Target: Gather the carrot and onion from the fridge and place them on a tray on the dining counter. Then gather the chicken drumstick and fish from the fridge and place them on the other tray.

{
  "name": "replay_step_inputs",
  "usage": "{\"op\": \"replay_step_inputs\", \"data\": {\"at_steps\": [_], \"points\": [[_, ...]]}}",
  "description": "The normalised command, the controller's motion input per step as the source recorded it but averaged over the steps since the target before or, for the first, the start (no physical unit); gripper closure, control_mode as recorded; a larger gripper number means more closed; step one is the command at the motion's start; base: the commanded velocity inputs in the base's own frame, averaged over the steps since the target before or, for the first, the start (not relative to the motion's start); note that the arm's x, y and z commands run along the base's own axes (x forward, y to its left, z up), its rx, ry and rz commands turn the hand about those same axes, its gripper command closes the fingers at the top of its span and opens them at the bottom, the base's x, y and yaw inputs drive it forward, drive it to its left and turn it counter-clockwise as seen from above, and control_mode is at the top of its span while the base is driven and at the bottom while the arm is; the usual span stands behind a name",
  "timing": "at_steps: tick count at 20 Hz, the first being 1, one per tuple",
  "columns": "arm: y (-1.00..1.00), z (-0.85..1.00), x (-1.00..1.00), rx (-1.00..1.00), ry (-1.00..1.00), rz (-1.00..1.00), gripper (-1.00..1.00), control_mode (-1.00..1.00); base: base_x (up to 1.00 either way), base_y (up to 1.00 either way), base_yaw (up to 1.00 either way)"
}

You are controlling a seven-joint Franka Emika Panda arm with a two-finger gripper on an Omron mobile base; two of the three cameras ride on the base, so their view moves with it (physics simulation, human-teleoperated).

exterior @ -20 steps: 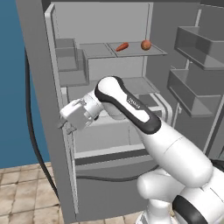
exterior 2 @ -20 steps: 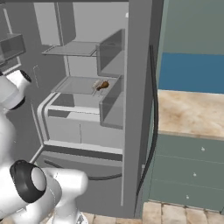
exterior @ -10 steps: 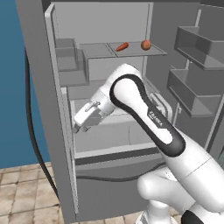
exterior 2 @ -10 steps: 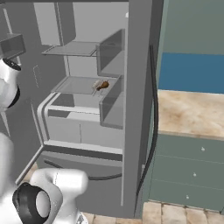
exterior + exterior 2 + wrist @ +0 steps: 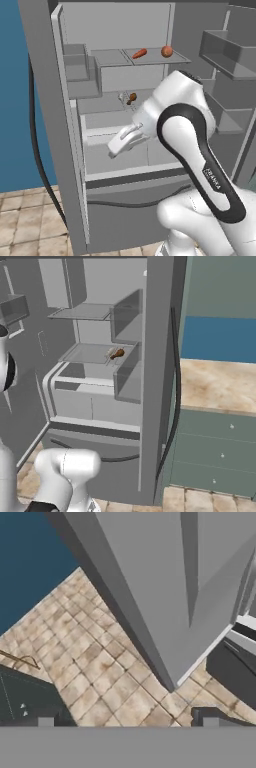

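carrot (image 5: pixel 140 53): lying on the upper glass shelf (image 5: pixel 155 57) of the open fridge (image 5: pixel 65 150), left of the onion
onion (image 5: pixel 167 51): same shelf, near the carrot, not touching it
chicken drumstick (image 5: pixel 131 98): on the shelf below, toward the back; also seen in the right base view (image 5: pixel 116 353)
end effector (image 5: pixel 116 148): fingers apart, holding nothing, in front of the lower drawer, well below the carrot
hand view: fingertips (image 5: pixel 45 718) spread over the tiled floor (image 5: pixel 100 662) beside the fridge's grey wall
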Motion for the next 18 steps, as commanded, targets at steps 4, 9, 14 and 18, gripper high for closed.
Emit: {"op": "replay_step_inputs", "data": {"at_steps": [4,9,14,18], "points": [[-0.79,0.14,-0.05,-0.14,0.00,-0.29,-1.00,-1.00,0.00,0.00,0.00],[-0.79,0.11,0.00,-0.11,0.00,-0.35,-1.00,-1.00,0.00,0.00,0.00],[-0.66,0.01,0.00,-0.06,0.04,-0.41,-1.00,-1.00,0.00,0.00,0.00],[-0.49,0.00,0.03,-0.08,0.08,-0.32,-1.00,-1.00,0.00,0.00,0.00]]}}
